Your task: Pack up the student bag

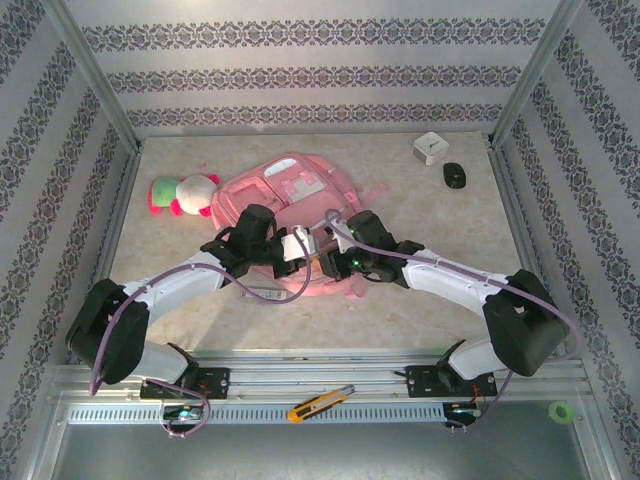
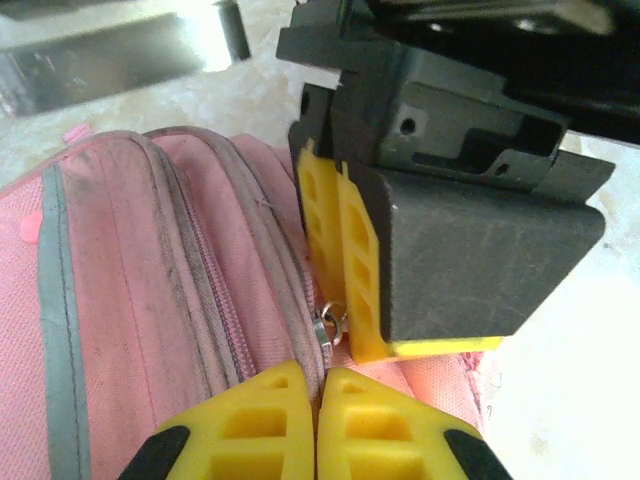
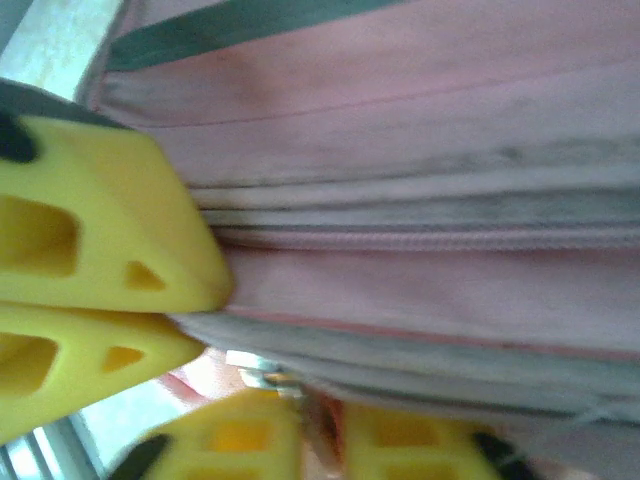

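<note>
Patterned wallpaper is lining the booth, and a beige marbled tabletop (image 1: 440, 260) is carrying the scene. A large pink fabric backpack with zipped pockets and grey piping, the student bag (image 1: 290, 190), is lying flat at the table's centre, and its near edge, at six o'clock, is being worked by both arms. A pink, green and white plush toy (image 1: 180, 192) is lying at nine o'clock of the bag, just beside it. A small white box (image 1: 430, 148) and a small black object (image 1: 455, 175) are sitting at two o'clock, close together.

The left gripper (image 2: 320, 390) is being held with its yellow fingers pressed together on the bag's zip line. The right gripper (image 3: 205, 302) is being closed at the bag's edge, just beside the other. A small metal zipper pull (image 2: 330, 325) is being shown close to both sets of tips. Whether it, or only fabric, is being pinched cannot be told.

Several failures are being judged possible. If only cloth is being pinched, the zip is likely to be left shut and the bag dragged across the table instead. If the pull is being caught by its ring alone, it may be lost from the pads under a sideways tug. With both grippers being crowded onto one spot, a collision of fingers is being risked. Loose fabric beside the teeth may be drawn in, jamming the slider.
</note>
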Tool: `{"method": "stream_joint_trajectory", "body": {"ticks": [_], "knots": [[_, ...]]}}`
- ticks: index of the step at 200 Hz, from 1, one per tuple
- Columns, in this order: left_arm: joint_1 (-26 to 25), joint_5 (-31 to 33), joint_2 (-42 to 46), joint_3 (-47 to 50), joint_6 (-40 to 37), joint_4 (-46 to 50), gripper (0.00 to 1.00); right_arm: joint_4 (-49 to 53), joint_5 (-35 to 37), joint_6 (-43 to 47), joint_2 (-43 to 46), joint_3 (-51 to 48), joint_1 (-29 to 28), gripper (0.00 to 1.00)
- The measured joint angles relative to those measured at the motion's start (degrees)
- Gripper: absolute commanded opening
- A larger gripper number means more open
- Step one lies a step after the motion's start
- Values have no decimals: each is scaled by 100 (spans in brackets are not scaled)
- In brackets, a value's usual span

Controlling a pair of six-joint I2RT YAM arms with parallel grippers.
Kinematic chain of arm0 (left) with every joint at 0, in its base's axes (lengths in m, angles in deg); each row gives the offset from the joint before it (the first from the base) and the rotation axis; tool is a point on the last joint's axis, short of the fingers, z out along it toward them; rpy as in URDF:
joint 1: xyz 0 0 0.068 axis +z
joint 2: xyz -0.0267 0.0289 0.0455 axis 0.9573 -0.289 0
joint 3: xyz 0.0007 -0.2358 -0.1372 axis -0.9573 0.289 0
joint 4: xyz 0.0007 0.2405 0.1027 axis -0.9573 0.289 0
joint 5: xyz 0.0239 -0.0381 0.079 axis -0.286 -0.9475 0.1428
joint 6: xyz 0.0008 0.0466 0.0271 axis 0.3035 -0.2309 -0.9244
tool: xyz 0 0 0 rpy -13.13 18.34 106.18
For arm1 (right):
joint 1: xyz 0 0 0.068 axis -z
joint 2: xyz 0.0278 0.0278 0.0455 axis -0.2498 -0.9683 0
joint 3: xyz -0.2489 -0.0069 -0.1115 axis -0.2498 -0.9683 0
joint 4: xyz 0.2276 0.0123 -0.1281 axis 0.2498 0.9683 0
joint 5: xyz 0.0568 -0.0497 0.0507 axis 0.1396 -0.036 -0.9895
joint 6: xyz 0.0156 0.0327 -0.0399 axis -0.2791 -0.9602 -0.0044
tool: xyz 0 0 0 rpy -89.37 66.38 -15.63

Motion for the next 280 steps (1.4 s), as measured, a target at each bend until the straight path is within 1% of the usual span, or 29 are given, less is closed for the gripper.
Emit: {"method": "stream_joint_trajectory", "body": {"ticks": [18,33,48,60,83,102,121,129,139,153,156,157,158,160,166,172,187,201,207,217,227,246,266,273,280], "knots": [[52,-37,24,11,-66,7,0,28,13,17,125,-9,-2,0],[101,-87,101,24,-232,7,0,48,-31,24,358,-83,136,0],[201,-208,243,74,-433,57,0,103,-66,26,660,-205,424,0],[293,-326,393,138,-616,149,0,192,-118,28,846,-293,776,0],[369,-398,660,271,-1158,431,0,343,-269,39,938,-358,1237,0],[407,-389,752,299,-1633,739,0,439,-385,50,938,-374,1290,0],[483,-334,787,306,-2013,966,0,424,-398,20,964,-470,1130,0],[555,-295,807,332,-2120,1025,4,358,-345,-31,1012,-553,1010,0],[671,-254,841,378,-2181,1069,6,227,-216,-131,1097,-680,789,0],[927,-157,907,393,-2258,1200,12,46,33,-299,1200,-831,409,0],[984,-138,927,391,-2277,1239,16,2,68,-337,1207,-852,341,0],[1010,-129,935,389,-2275,1255,16,-17,92,-354,1211,-861,310,0],[1023,-125,938,389,-2273,1268,19,-28,101,-361,1211,-866,295,0],[1049,-107,946,389,-2275,1292,19,-55,116,-372,1211,-874,267,0],[1152,-20,986,372,-2291,1392,29,-153,164,-450,1213,-901,140,0],[1220,63,1016,334,-2297,1513,37,-240,195,-498,1213,-916,46,0],[1279,181,1060,129,-2216,1827,48,-387,219,-603,1213,-925,-109,0],[1165,269,1113,-92,-2074,1991,55,-407,212,-632,1211,-925,-157,0],[1060,306,1130,-168,-2011,1991,57,-402,214,-634,1211,-925,-166,0],[767,358,1156,-264,-1908,1961,60,-387,212,-638,1211,-925,-168,0],[415,422,1161,-293,-1777,1862,62,-382,212,-638,1209,-925,-168,0],[-162,468,966,-293,-1554,1565,62,-376,197,-625,1209,-918,-168,0],[-424,638,466,-306,-1401,1180,62,-358,195,-621,1209,-901,-168,0],[-459,745,260,-306,-1349,1056,59,-337,192,-621,1209,-890,-168,0],[-476,857,63,-306,-1309,920,54,-332,192,-621,1209,-874,-168,0]]}}
